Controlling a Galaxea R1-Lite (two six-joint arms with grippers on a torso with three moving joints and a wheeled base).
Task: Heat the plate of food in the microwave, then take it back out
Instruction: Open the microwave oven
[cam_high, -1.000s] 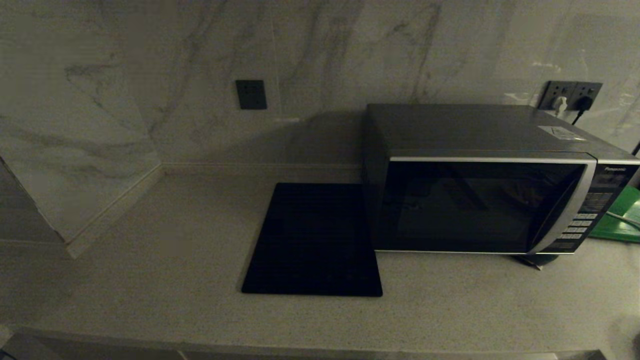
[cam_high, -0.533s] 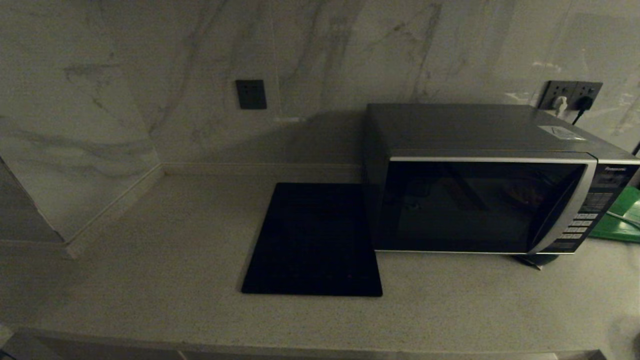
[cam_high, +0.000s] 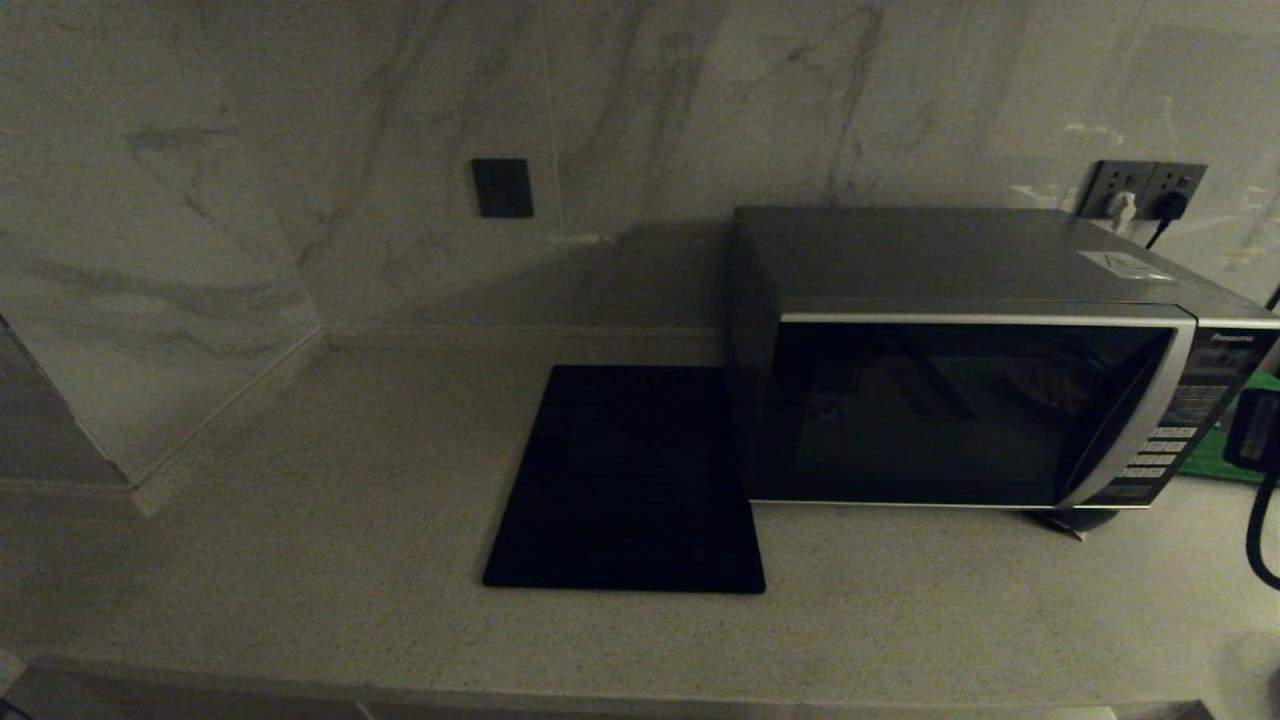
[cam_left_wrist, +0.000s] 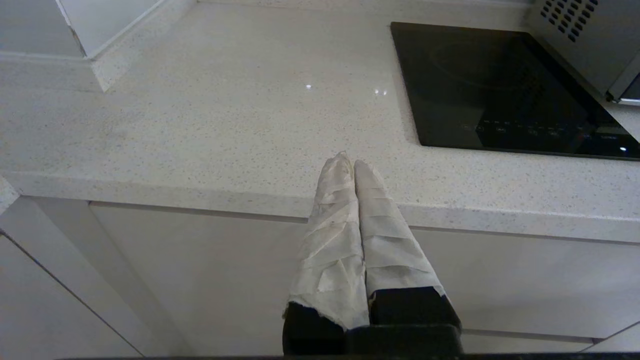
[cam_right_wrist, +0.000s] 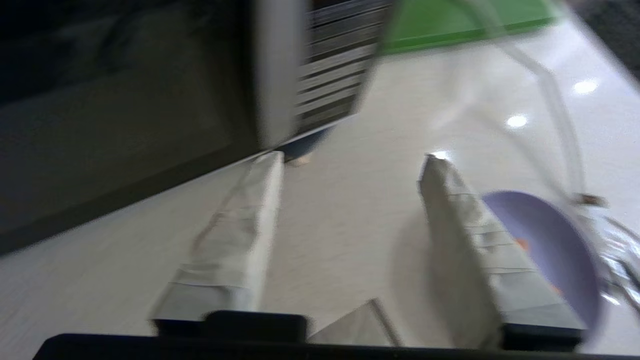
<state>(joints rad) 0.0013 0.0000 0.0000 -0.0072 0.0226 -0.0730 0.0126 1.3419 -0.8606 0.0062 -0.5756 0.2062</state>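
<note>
A speckled pale countertop (cam_high: 300, 520) is backed by marbled wall panels (cam_high: 250, 150). At centre right, "Panasonic" is read on the closed microwave (cam_high: 960, 400). The right gripper (cam_right_wrist: 350, 160), fingers spread and empty, is held near its corner; the plate of food (cam_right_wrist: 550, 245) is seen beside one finger. The left gripper (cam_left_wrist: 354, 165) is clenched empty at the counter edge.

Speckled stone-look counter (cam_left_wrist: 210, 115), glossy black slab (cam_left_wrist: 495, 90), microwave (cam_high: 960, 360) (brushed grey metal), cloth-taped fingers (cam_left_wrist: 345, 230).
</note>
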